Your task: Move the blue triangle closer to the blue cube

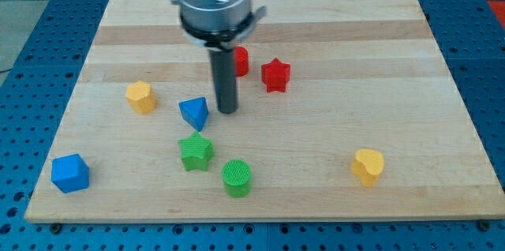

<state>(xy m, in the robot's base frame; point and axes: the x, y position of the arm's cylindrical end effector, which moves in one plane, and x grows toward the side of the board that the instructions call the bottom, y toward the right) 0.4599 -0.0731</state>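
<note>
The blue triangle (194,113) lies left of the board's middle, just above the green star (196,151). The blue cube (70,173) sits near the board's bottom left corner, far from the triangle. My tip (227,110) is on the board just right of the blue triangle, a small gap away from it. The rod rises from there to the arm's grey housing at the view's top.
A green cylinder (237,177) stands below the star. A yellow block (141,96) is left of the triangle. A red cylinder (239,60) is partly behind the rod, a red star (275,75) to its right. A yellow heart (368,166) lies at the bottom right.
</note>
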